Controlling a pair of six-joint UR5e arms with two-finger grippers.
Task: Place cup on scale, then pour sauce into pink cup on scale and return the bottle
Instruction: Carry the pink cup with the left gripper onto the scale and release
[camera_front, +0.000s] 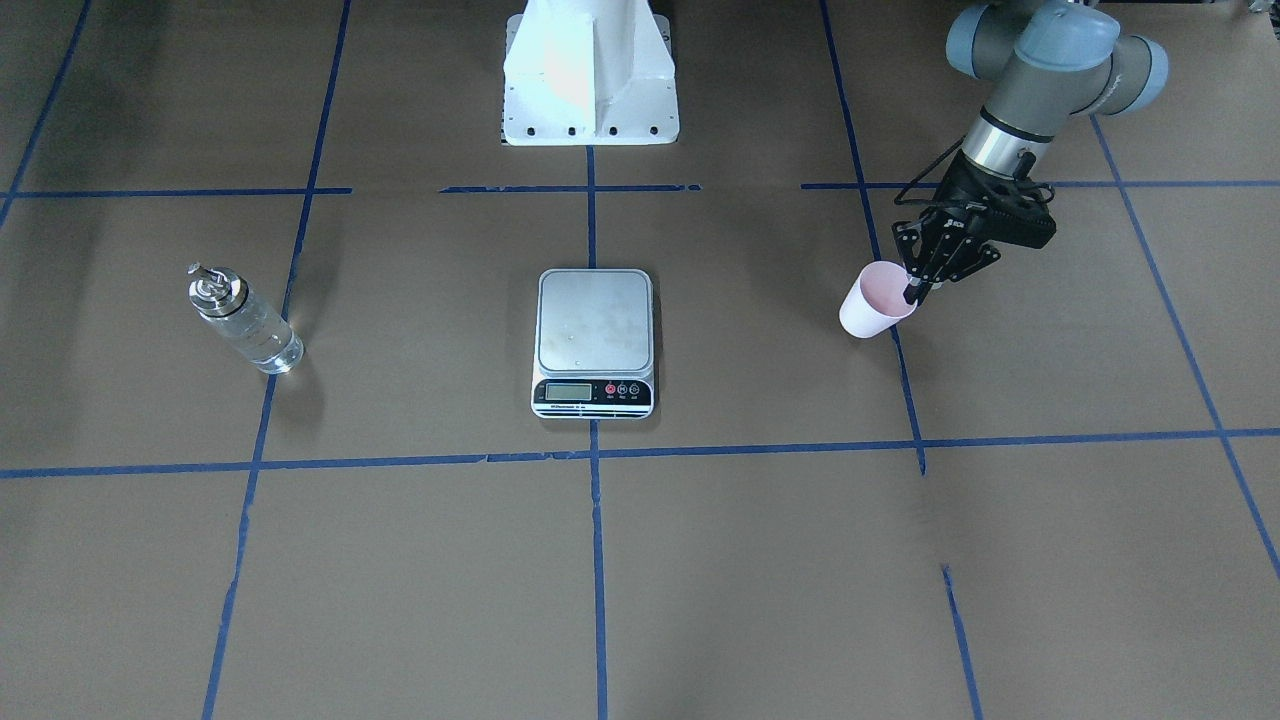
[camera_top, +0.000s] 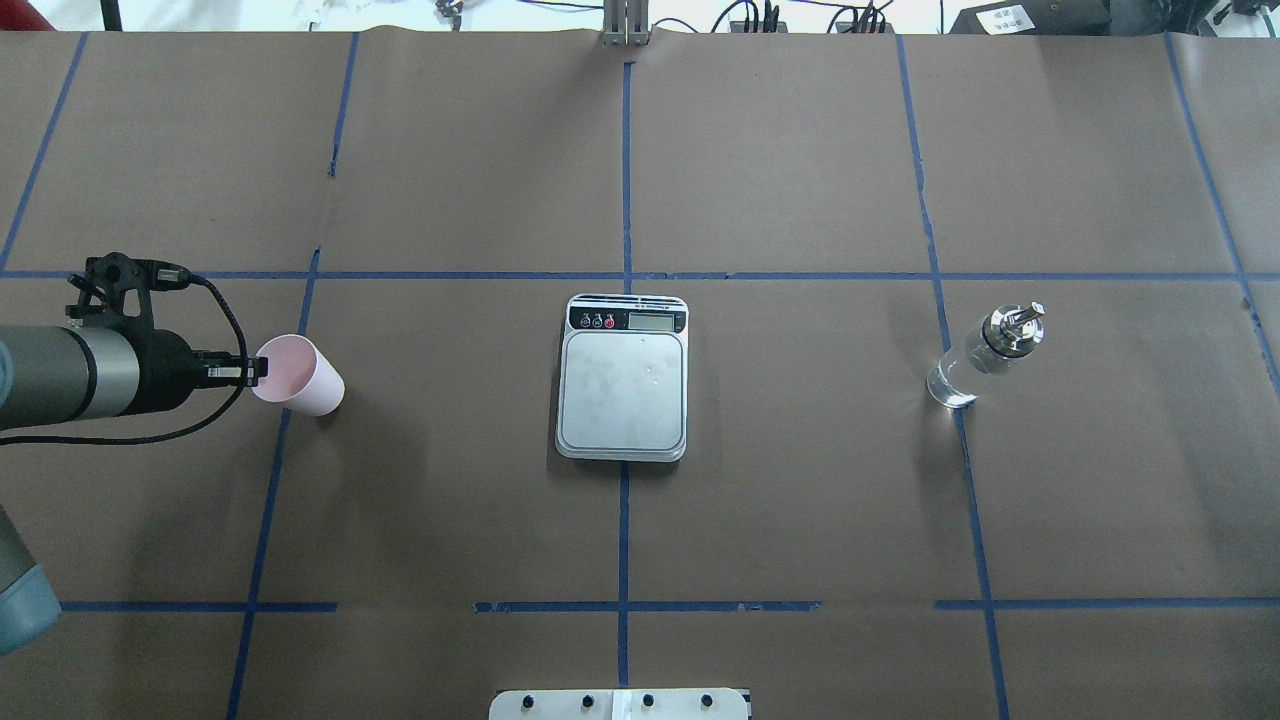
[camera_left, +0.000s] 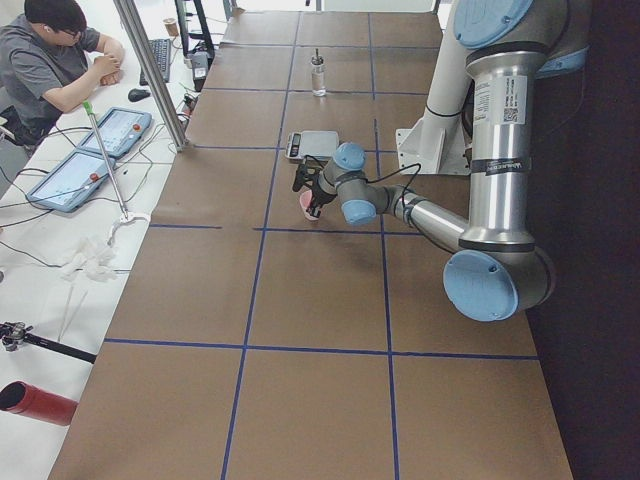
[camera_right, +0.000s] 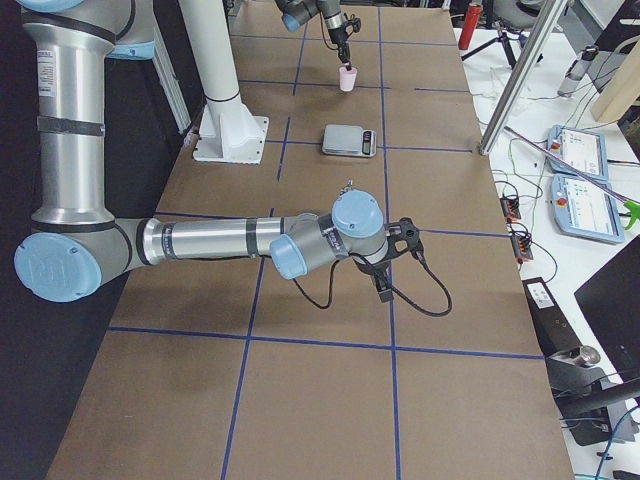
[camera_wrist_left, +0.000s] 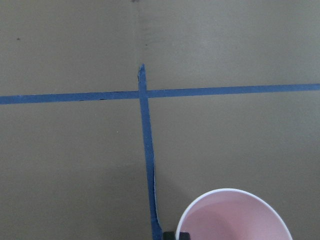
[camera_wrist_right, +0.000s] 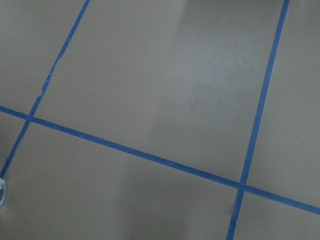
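Note:
The pale pink cup (camera_front: 868, 308) (camera_top: 302, 377) stands upright on the brown table, out to the robot's left of the scale (camera_front: 595, 320) (camera_top: 623, 390). My left gripper (camera_front: 914, 287) (camera_top: 255, 371) pinches its rim, one finger inside the cup, and looks shut on it. In the left wrist view the cup (camera_wrist_left: 234, 217) fills the bottom edge. Nothing rests on the scale's steel platform. The glass bottle (camera_front: 245, 325) (camera_top: 985, 355) of clear sauce stands to the robot's right of the scale. My right gripper (camera_right: 385, 283) shows only in the exterior right view, high above the table; I cannot tell its state.
Blue tape lines (camera_top: 624, 275) divide the table into squares. The white robot pedestal (camera_front: 590, 75) stands behind the scale. A person (camera_left: 50, 60) sits at a side bench with tablets (camera_left: 95, 150), and a metal pole (camera_left: 155, 70) rises at the table's edge.

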